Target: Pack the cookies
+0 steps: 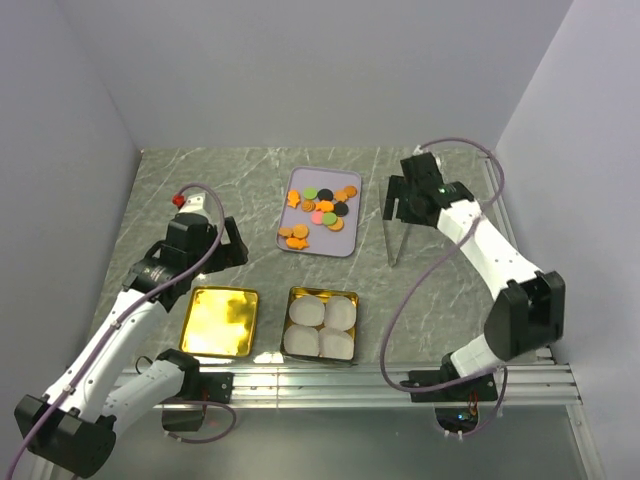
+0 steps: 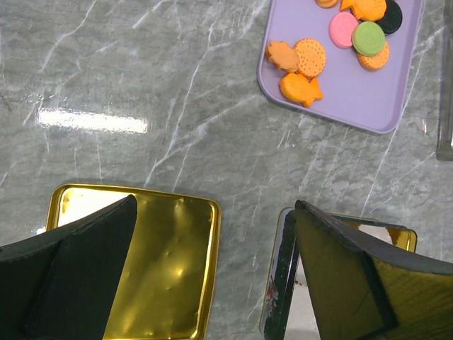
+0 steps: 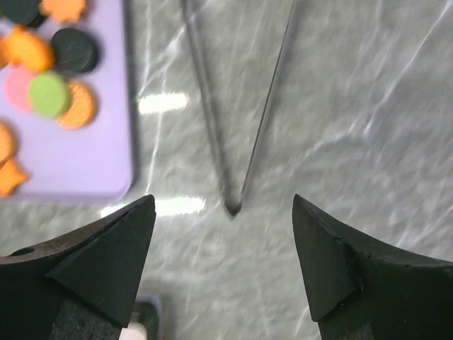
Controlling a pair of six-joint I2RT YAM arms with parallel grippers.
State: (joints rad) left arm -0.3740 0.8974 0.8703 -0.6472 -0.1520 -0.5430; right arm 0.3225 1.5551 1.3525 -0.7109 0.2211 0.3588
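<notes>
Both arms reach forward from their bases, the left gripper (image 1: 232, 245) pointing down with jaws spread wide and empty left of the purple tray (image 1: 345, 243), the right gripper (image 1: 398, 203) parted a little less wide and empty just right of it.

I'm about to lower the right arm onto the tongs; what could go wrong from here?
The tongs lie flat on the table, joined end below the open right gripper; a closing pinch may slip off or skid them. The cookies overlap on the purple tray, so lifting one could drag neighbours over its rim.
</notes>
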